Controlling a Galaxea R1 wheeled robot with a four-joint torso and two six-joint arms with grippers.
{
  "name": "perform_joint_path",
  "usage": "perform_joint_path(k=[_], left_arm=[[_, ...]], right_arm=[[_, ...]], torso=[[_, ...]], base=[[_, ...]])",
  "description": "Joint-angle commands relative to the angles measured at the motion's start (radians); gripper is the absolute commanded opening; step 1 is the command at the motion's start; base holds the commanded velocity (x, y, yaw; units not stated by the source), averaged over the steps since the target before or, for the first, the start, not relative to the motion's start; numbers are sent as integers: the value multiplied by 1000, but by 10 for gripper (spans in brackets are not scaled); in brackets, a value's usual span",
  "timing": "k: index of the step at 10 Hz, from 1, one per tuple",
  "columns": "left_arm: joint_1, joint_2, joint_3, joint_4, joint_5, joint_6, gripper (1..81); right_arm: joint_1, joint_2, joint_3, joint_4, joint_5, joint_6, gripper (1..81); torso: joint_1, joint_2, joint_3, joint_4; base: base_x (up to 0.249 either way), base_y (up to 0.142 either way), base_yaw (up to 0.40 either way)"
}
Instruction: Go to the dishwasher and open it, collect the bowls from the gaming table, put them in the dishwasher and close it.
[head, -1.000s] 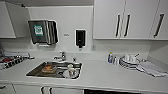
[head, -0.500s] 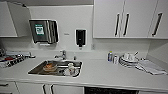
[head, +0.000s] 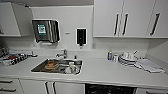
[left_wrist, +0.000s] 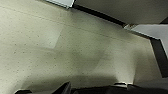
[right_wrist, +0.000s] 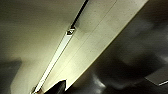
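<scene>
- The head view faces a white kitchen counter (head: 110, 72); a steel sink (head: 58, 66) with dishes in it sits left of centre, a tap (head: 63, 53) behind it; a paper-towel dispenser (head: 46, 30) and a dark soap dispenser (head: 81, 36) hang on the wall above.
- The dishwasher (head: 110, 89) shows as a dark opening under the counter edge, right of the sink, between white cabinet fronts; I judge it already open, though its door lies below the picture's edge.
- A stack of plates and cups (head: 127, 59) stands on the counter right of the sink, with a small bottle (head: 109, 55) beside it and a folded cloth (head: 150, 66) further right.
- The wrist views look down on speckled pale floor (left_wrist: 62, 50); whether either pincer is wide or narrow I cannot tell.
- Risk, as I judge it: a lowered door in front of the base could be struck while driving, since the head camera does not cover it; an arm swung close to the counter could catch the edge.
</scene>
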Motion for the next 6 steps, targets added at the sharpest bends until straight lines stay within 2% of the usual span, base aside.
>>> perform_joint_path(k=[1, 6], left_arm=[[-69, 1, 9, 4, 33, -2, 811], [-70, 3, 9, 6, 36, -2, 811]], right_arm=[[39, -72, -96, -134, -177, -102, 811], [25, -42, -147, -158, -179, -104, 811]], torso=[[0, 0, 0, 0], [2, 1, -1, 0]], base=[[-81, 0, 0], [-81, 0, 0]])
